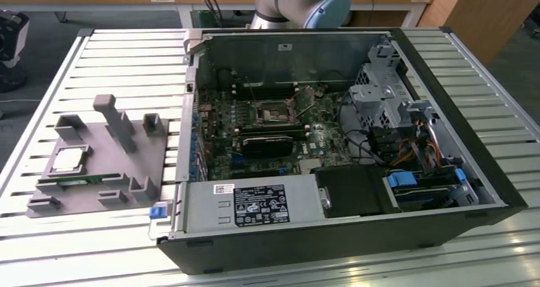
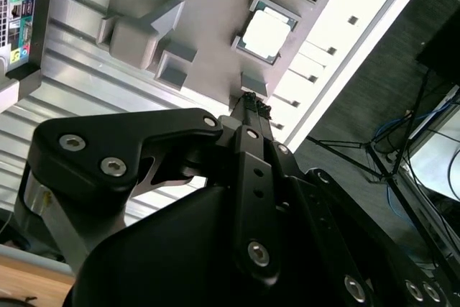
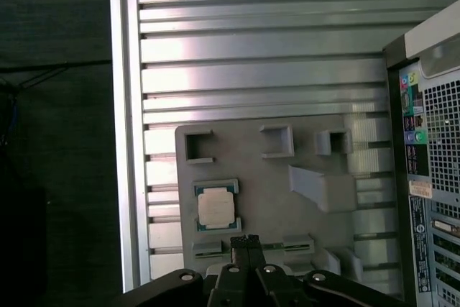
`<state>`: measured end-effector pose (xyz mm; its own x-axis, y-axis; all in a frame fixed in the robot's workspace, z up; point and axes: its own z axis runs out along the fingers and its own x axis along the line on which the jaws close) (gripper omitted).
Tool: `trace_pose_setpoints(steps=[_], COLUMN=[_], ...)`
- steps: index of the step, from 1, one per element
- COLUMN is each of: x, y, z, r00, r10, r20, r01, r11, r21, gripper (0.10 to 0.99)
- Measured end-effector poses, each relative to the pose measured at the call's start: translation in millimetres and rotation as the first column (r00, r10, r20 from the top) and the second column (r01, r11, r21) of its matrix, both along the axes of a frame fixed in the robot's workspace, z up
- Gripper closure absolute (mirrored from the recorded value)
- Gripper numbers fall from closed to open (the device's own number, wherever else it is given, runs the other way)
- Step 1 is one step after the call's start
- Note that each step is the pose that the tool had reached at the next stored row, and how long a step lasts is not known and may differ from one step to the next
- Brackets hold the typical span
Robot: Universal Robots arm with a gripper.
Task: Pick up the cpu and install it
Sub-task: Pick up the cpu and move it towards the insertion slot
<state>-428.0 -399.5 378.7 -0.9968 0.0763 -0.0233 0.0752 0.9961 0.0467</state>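
The cpu, a small flat square chip with a silvery top, lies in a recess of the grey holder tray at the exterior view's left. Both wrist views look down on the cpu from well above. My gripper hangs high above the level of the table, its two black fingertips pressed together with nothing between them. Inside the open computer case, the square socket sits on the motherboard.
A green memory stick lies in the tray's front slot, and grey posts stand up from the tray. The case's rear panel borders the tray. The slatted metal table ends at an edge near the tray.
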Motion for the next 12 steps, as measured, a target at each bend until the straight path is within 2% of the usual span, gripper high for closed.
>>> trace_pose_setpoints(steps=[6, 12], x=[0.1, 0.0], y=[-1.4, -3.0], z=[-1.4, -12.0], r00=[1.0, 1.0], r10=[0.0, 0.0], r20=[0.0004, 0.0], r01=[0.0, 0.0], r11=[1.0, 1.0], r21=[0.0, 0.0], gripper=[0.98, 0.98])
